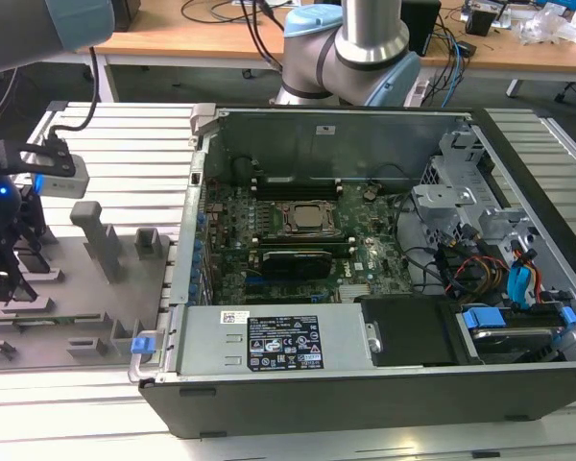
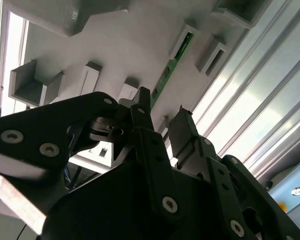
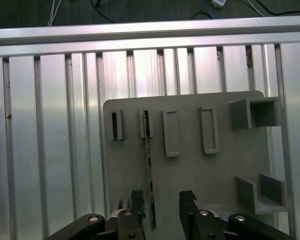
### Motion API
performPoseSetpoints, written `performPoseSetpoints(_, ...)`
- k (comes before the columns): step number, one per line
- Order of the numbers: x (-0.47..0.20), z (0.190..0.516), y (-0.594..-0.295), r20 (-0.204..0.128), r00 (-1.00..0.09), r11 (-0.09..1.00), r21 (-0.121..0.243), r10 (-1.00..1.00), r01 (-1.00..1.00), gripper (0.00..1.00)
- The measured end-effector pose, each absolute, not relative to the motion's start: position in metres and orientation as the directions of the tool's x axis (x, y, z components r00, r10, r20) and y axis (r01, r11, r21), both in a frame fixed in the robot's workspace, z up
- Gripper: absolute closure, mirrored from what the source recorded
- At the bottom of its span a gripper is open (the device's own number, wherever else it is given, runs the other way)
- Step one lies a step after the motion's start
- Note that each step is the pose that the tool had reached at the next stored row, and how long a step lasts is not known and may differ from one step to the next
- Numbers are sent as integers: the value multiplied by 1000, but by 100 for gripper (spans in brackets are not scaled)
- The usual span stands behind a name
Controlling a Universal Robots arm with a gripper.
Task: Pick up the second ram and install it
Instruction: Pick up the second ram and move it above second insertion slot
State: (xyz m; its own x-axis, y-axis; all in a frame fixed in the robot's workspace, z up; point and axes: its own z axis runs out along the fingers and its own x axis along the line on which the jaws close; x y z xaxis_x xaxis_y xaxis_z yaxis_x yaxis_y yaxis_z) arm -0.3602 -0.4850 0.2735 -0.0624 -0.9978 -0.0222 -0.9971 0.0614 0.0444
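Over the grey tray (image 1: 125,288), which lies on the ribbed metal table (image 1: 125,144) at the exterior view's left beside the open computer case (image 1: 365,403), the arm is lowered for the pick. Both wrist views show the end effector (image 3: 162,202) (image 2: 162,107) with its jaws spread well apart and nothing held between them. The second ram (image 3: 149,170) (image 2: 171,62) stands on its long edge in the tray as a thin green strip. Its far end is seated in one of the slotted grey blocks (image 3: 146,125), and its near end runs into the gap between the fingers (image 3: 136,200). In the first wrist view the strip sits closer to one finger than to the other, so the jaws straddle it off centre and, as far as can be seen, touch neither face. The step in hand appears to be the approach to the grasp. To do it well, the end effector would be shifted sideways until the board lies midway in the gap. It would also be squared so that both pads meet the flat faces together and do not tip the stick in its slots. A light closure on the bare upper edge should avoid stressing the chips or bowing the thin board.
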Motion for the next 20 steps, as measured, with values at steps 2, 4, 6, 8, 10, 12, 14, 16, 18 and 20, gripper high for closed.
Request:
performPoseSetpoints(2, -360, 272, -485, -22, -62, 61, 44, -998, -997, 58)
performPoseSetpoints(4, -360, 271, -485, -22, -62, 61, 44, -998, -997, 58)
performPoseSetpoints(6, -360, 269, -486, -22, -61, 60, 44, -998, -997, 58)
performPoseSetpoints(8, -360, 268, -486, -22, -61, 60, 44, -998, -997, 58)
performPoseSetpoints(10, -360, 266, -486, -22, -61, 60, 44, -998, -997, 58)
performPoseSetpoints(12, -360, 265, -486, -22, -61, 60, 44, -998, -997, 58)
performPoseSetpoints(14, -360, 262, -486, -22, -60, 59, 44, -998, -997, 58)
performPoseSetpoints(16, -360, 259, -487, -22, -58, 57, 44, -998, -997, 58)
performPoseSetpoints(18, -360, 258, -488, -22, -57, 56, 44, -998, -997, 58)
performPoseSetpoints(20, -360, 257, -488, -22, -56, 55, 44, -998, -997, 58)
